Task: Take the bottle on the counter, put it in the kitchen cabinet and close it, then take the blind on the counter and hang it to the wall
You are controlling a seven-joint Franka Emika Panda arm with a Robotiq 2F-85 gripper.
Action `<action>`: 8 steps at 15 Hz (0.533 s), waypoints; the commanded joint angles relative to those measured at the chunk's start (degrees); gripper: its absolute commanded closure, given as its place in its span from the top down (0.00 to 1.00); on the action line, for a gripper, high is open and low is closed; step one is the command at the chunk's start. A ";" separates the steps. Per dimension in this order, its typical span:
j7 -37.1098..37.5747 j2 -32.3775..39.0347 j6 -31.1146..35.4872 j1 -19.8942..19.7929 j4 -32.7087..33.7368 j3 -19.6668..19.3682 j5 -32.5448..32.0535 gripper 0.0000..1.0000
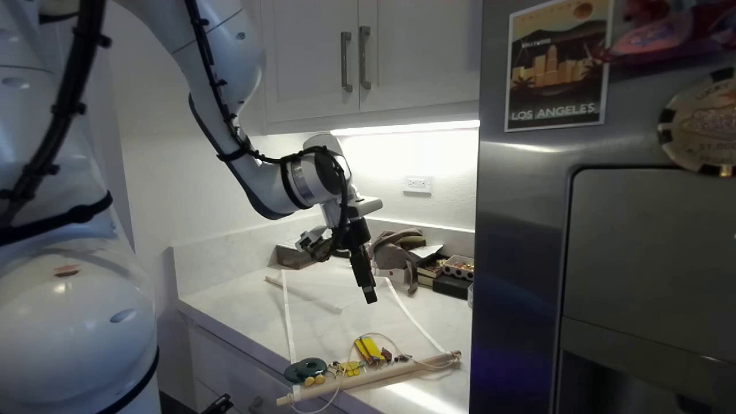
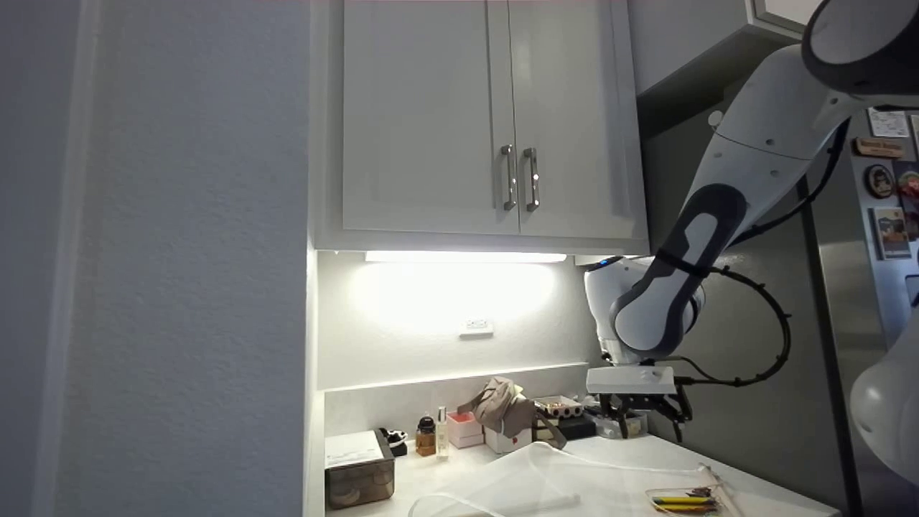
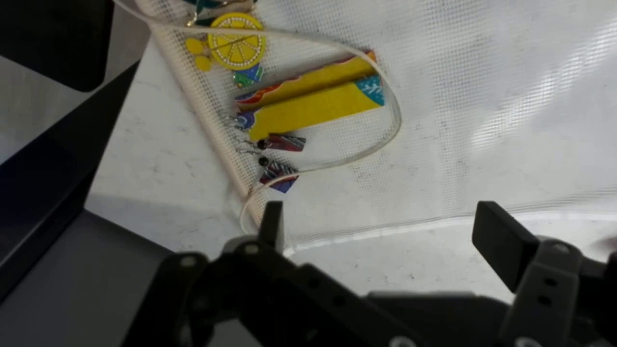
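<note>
Blind (image 1: 353,322), spread across lower centre in an exterior view: probably light, limp, prone to sagging. Best gripped by its likely stiffer rod (image 1: 376,375), bottom centre. Gripper (image 3: 381,229): apart, unloaded; avoid snagging thin cord (image 3: 397,113), upper middle, wrist view.

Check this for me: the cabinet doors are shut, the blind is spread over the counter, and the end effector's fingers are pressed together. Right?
Not quite: the end effector has its fingers wide apart, not pressed together; the wrist view shows it. The rest holds: the cabinet doors are shut, and the blind is spread over the counter.
</note>
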 commanded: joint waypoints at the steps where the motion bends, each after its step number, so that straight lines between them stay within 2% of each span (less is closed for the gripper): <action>1: 1.64 6.88 -2.62 2.42 4.95 -4.17 -2.10 1.00; 8: -0.57 16.56 -1.80 9.64 9.23 -11.21 2.18 1.00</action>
